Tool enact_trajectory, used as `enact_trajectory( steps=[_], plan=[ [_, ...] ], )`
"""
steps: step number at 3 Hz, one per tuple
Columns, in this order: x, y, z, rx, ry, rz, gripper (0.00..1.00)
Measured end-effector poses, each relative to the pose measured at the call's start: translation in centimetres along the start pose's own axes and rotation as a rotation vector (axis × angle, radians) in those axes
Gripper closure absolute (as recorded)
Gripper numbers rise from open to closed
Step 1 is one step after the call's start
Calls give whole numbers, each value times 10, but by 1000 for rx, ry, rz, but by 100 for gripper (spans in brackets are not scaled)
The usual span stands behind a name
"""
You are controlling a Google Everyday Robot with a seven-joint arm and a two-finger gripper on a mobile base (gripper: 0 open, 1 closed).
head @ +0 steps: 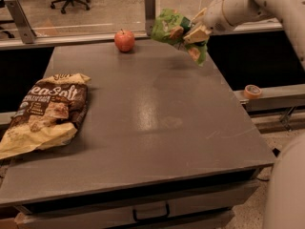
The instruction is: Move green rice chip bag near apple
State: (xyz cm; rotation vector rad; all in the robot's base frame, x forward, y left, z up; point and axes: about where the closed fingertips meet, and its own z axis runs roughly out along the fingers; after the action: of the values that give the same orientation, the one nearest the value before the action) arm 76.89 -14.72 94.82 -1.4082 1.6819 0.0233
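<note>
The green rice chip bag (170, 26) hangs in the air above the table's far right part, crumpled and tilted. My gripper (194, 32) is shut on the bag's right side, with the white arm reaching in from the upper right. The apple (124, 40) stands on the table near its far edge, a short way to the left of the bag and lower than it. The bag and the apple do not touch.
A large brown-and-cream "Sea Salt" bag (45, 113) lies at the table's left edge. A post (150, 11) stands on the rail behind the grey table (157, 128). A roll of tape (252, 90) sits on a ledge to the right.
</note>
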Motion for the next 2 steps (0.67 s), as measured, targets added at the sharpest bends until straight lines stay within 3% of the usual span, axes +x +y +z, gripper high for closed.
enact_trajectory(
  steps=[2],
  plan=[
    [22, -7, 72, 3, 74, -39, 100]
  ],
)
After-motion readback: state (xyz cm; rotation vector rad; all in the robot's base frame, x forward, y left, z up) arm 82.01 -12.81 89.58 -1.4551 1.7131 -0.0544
